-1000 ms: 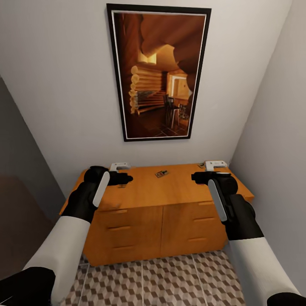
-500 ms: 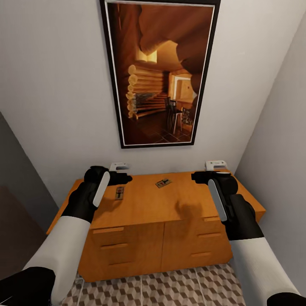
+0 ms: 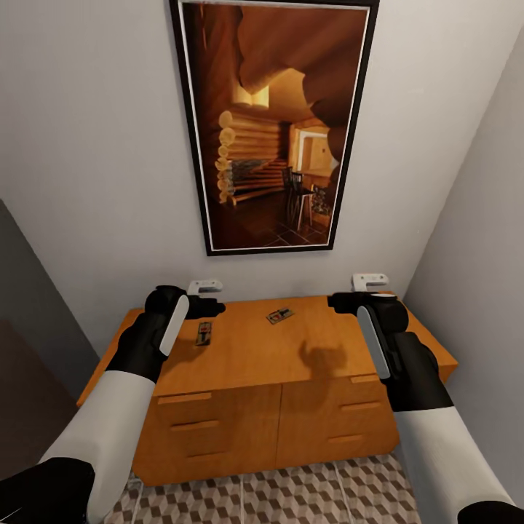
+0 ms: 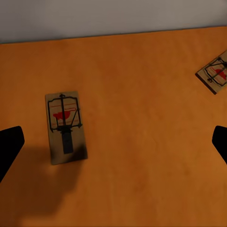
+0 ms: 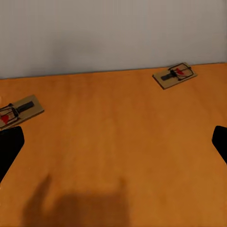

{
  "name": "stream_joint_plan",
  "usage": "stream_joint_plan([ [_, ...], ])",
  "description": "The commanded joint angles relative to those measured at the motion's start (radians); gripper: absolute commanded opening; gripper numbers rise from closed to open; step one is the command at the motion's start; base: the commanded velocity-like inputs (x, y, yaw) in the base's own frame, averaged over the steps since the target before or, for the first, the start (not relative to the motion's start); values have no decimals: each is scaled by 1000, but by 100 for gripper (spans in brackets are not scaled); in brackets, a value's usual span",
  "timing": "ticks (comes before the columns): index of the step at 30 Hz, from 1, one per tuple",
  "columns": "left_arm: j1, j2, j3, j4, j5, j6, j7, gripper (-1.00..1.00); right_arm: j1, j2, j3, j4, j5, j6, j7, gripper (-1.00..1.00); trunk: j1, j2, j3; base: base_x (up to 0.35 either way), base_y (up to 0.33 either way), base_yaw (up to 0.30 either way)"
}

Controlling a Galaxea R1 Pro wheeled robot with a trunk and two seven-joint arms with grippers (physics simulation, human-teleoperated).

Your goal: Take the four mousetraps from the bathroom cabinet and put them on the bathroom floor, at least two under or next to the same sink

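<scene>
The orange-brown cabinet [image 3: 255, 356] stands against the wall, drawers shut. On its flat top lie tan mousetraps: one [image 3: 204, 332] just below my left gripper [image 3: 211, 306], another [image 3: 279, 315] near the middle. The left wrist view has the first mousetrap [image 4: 65, 126] between the open left gripper [image 4: 113, 144] fingertips and the middle mousetrap [image 4: 216, 75] off to one side. The right gripper [image 3: 337, 301] hovers over the top's right part, open [image 5: 113, 144]; its view holds a far mousetrap [image 5: 174, 75] by the wall and another mousetrap [image 5: 19, 111] beside one fingertip. Cube-patterned floor [image 3: 291, 495] lies below.
A tall dark-framed picture [image 3: 273, 124] hangs above the cabinet. A grey wall [image 3: 480, 240] closes in on the right, a darker wall [image 3: 29, 327] on the left. The cabinet sits in a narrow alcove between them.
The camera has come closer to the cabinet, which looks larger. The left mousetrap has come out from behind my left gripper. Both grippers stay open.
</scene>
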Motion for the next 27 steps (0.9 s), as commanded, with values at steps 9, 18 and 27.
stream_joint_plan([
  [9,0,0,0,-2,10,5,9,100,0,-9,-28,-31,-50,8,136,100,1,-2,-2,1,0,0],
  [18,0,-1,0,2,10,5,9,100,13,-117,-208,-20,-227,16,637,100,1,-2,-2,0,0,0],
  [27,0,-5,3,25,8,3,17,100,70,-199,-288,-4,-358,17,954,100,1,-2,-2,0,0,0],
])
